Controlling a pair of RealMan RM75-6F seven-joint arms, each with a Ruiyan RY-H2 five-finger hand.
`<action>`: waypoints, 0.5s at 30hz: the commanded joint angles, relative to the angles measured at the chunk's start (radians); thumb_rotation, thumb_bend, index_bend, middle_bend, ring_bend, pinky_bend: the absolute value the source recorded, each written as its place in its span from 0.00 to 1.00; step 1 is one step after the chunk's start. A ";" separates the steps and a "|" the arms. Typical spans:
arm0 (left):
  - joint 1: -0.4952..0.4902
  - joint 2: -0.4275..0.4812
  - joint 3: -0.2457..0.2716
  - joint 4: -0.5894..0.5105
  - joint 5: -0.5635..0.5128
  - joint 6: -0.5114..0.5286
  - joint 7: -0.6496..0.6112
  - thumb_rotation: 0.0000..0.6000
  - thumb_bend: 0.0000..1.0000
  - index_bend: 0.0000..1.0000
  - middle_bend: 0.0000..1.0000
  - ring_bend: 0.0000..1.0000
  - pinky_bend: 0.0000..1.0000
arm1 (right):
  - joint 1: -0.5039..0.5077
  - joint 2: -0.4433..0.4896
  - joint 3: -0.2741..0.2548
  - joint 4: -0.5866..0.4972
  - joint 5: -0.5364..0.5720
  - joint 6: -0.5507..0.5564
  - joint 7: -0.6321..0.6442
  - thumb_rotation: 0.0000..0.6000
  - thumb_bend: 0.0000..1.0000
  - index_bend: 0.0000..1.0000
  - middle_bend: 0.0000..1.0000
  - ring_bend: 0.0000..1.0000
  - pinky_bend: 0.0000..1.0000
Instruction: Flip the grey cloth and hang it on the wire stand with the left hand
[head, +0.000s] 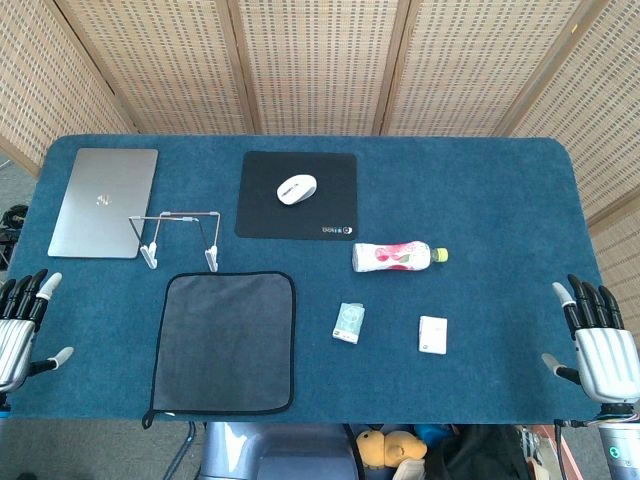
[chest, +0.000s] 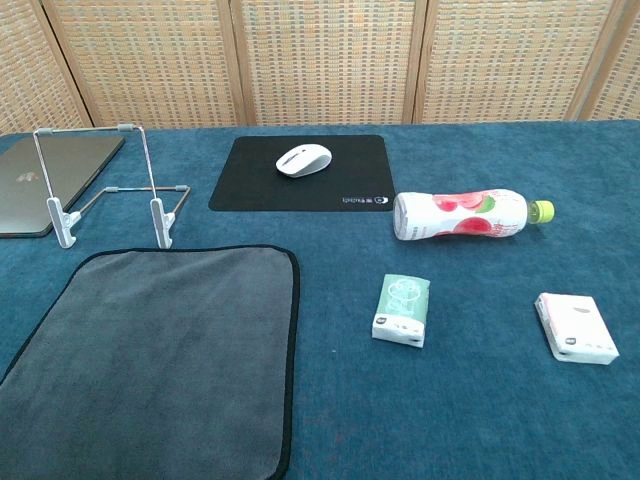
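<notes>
Left hand (head: 20, 325) beside flat grey cloth (head: 225, 342)

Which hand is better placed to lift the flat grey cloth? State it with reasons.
Left. The left hand rests open beside the grey cloth with black edging, near the wire stand. The right hand sits at the right table edge.

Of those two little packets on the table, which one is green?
The green packet is the one nearer the grey cloth; the white packet lies farther to its right, below the bottle's cap end.
</notes>
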 joint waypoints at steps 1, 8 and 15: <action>0.000 0.001 0.000 -0.001 -0.002 -0.002 -0.001 1.00 0.04 0.00 0.00 0.00 0.00 | 0.001 -0.001 0.000 0.002 0.000 0.000 -0.003 1.00 0.00 0.00 0.00 0.00 0.00; -0.008 0.000 0.001 -0.002 0.006 -0.011 -0.014 1.00 0.04 0.00 0.00 0.00 0.00 | 0.001 -0.010 0.004 0.009 -0.001 0.005 -0.002 1.00 0.00 0.00 0.00 0.00 0.00; -0.064 -0.044 0.022 0.130 0.168 0.008 -0.175 1.00 0.04 0.00 0.00 0.00 0.00 | 0.001 -0.010 0.007 0.008 0.009 0.001 -0.006 1.00 0.00 0.00 0.00 0.00 0.00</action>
